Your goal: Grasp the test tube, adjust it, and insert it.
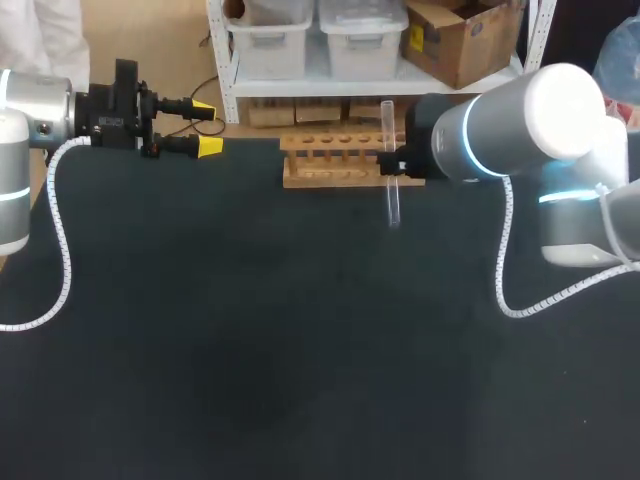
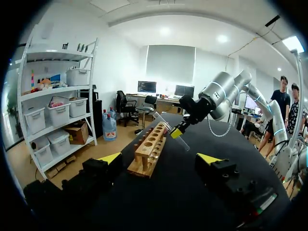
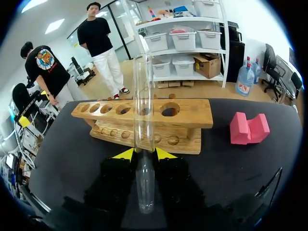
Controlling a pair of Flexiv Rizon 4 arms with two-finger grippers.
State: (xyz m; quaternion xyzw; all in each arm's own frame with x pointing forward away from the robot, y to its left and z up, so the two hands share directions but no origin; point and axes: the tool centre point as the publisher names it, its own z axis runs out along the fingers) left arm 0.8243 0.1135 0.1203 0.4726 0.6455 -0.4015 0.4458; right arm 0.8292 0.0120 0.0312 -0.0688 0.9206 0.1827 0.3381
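Observation:
A clear glass test tube (image 1: pixel 392 205) hangs at a steep slant in front of the wooden rack (image 1: pixel 330 160) at the table's far edge. My right gripper (image 1: pixel 392 165) is shut on its middle. In the right wrist view the test tube (image 3: pixel 143 96) stands between the yellow tips of the right gripper (image 3: pixel 143 154), its top end before the rack's (image 3: pixel 183 113) row of holes. My left gripper (image 1: pixel 205 125) is open and holds nothing, left of the rack above the table's far edge. From the left wrist view, the left gripper (image 2: pixel 159 159) faces the rack's (image 2: pixel 149 151) end and the held tube (image 2: pixel 184 142).
A pink foam block (image 3: pixel 249 127) lies on the black table beside one end of the rack. The black tabletop (image 1: pixel 300 350) stretches wide in front of the rack. White coiled cables hang from both arms.

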